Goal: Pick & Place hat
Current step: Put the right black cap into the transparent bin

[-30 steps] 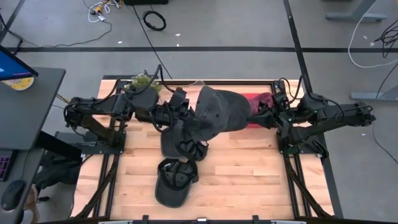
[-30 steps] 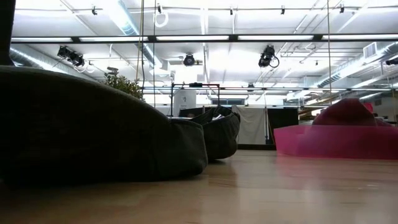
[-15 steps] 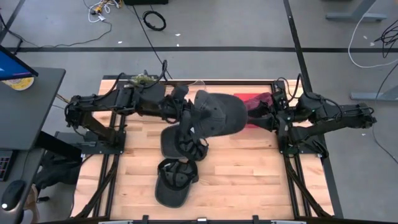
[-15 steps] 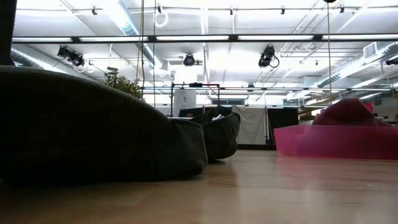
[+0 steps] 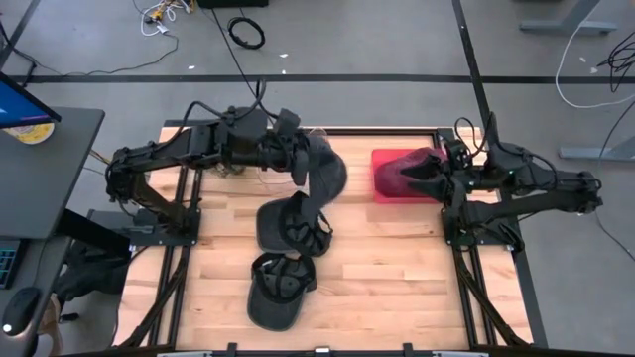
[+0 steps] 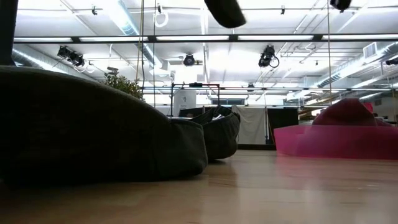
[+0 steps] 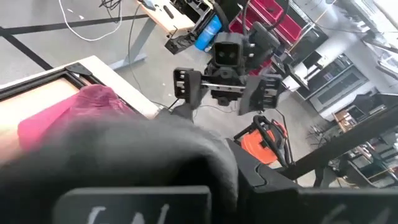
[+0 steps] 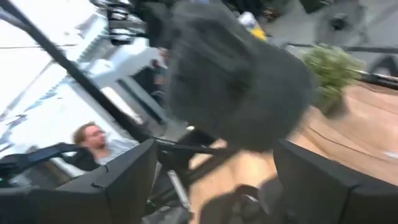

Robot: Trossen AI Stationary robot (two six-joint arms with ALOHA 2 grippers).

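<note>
Left claw [image 5: 298, 159] clamped on dark grey hat [image 5: 322, 174], lifted above the counter [image 5: 397, 268], hat hanging just beside and below the fingers. Right claw [image 5: 432, 171] with fingers apart, holding nothing, well apart from the hat, high above a pink hat [image 5: 397, 174]. Below the left claw, two more dark hats [image 5: 283, 258] lying on the counter.

A grey concrete floor [image 5: 397, 40] crossed by black tape lines [image 5: 327, 77] surrounds the wooden bench [image 5: 387, 268]. Loose cables [image 5: 246, 32] lie on it beyond the bench's far edge. A dark side desk [image 5: 40, 169] stands off the left edge. Fluorescent ceiling lights [image 6: 186, 38] and white ductwork [image 6: 124, 15] run overhead.
</note>
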